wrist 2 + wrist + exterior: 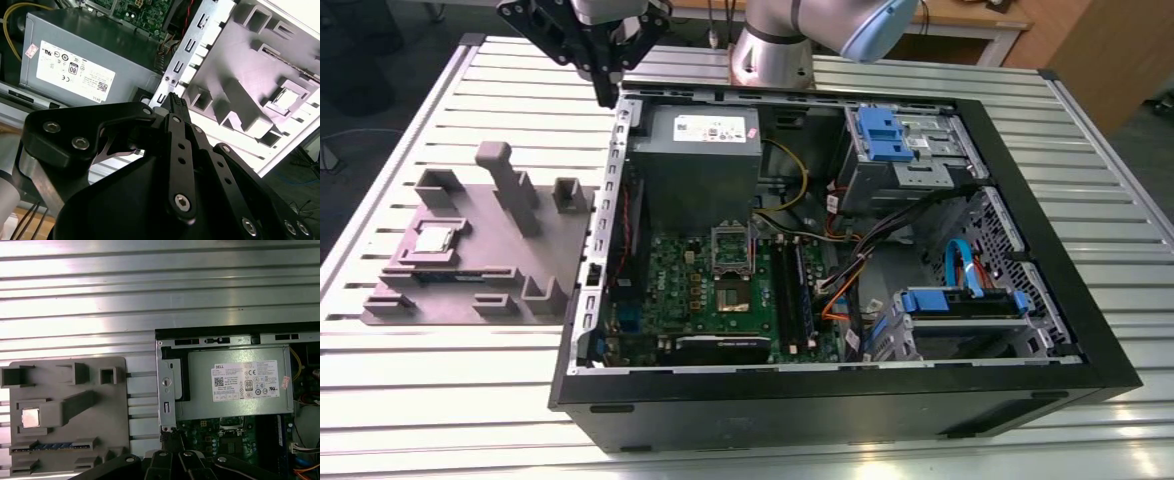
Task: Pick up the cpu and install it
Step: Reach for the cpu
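The gripper (604, 95) hangs in the air over 1 corner of the open case (854, 410). It is the corner by the big grey box (696, 160). The 2 fingers (176, 135) are pressed together, and they hold nothing.

The cpu (438, 238) is not in the case. It lies flat in a square slot of the grey tray (563, 243), on the exterior view's left. It is well apart from the gripper. In the first wrist view the cpu (31, 417) is a small shiny silver square. In the second wrist view the cpu (287, 99) shines bright white in its slot.

The tray has blocks and posts that stick up. It lies on the white table (427, 400), just beside the case.

Inside the case there is a green board (670, 290). The socket (731, 270) sits in the middle of the board. The grey box has a white label on top, and it sits between the socket and the corner where the gripper hangs. The arm (781, 40) stands behind the case.
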